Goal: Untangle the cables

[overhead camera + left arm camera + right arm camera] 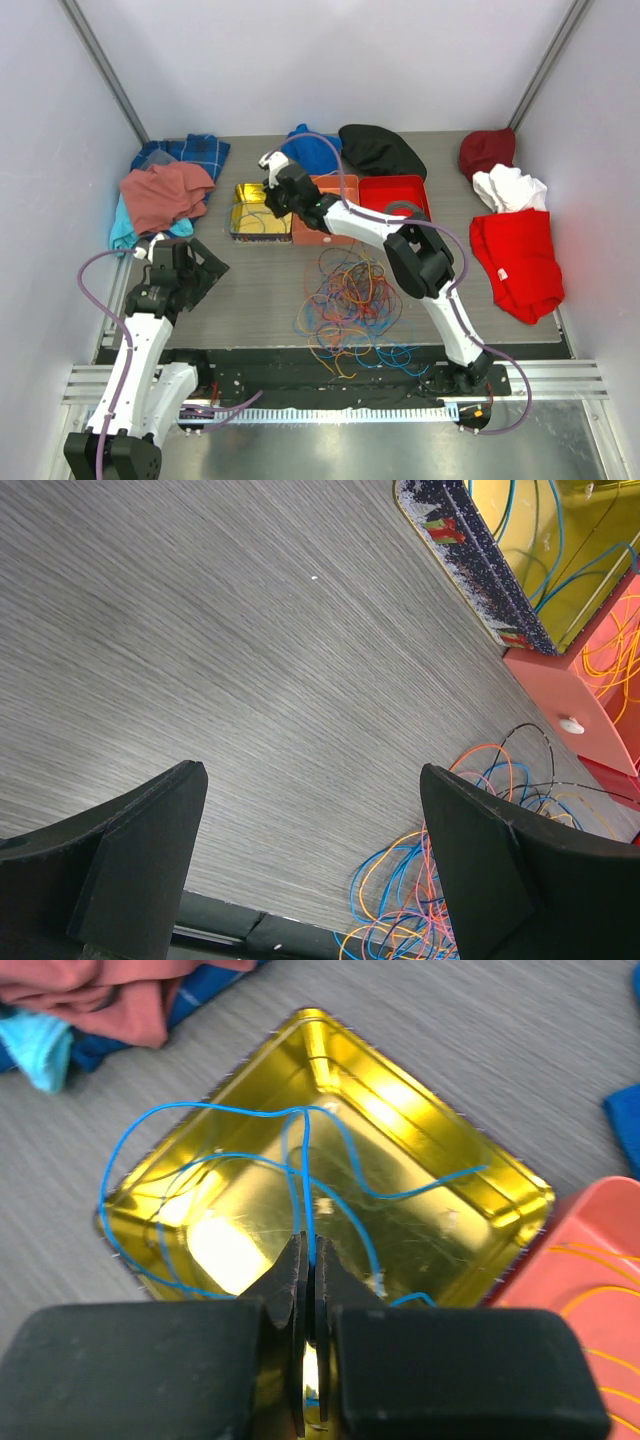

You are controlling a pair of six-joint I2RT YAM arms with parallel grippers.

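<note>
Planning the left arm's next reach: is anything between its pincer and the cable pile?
Nothing visible does: only bare table lies between the open left pincer and the cable pile to its right.

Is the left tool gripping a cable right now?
No, the left tool is open, with only table showing between its fingers.

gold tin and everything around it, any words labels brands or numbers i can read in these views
No readable text in any view.
Gold tin: bare metal inside, no lettering; its dark outer wall carries small red and green motifs, too blurred to tell if any are letters.
Red garment: a small white tag, too small to read.
</note>
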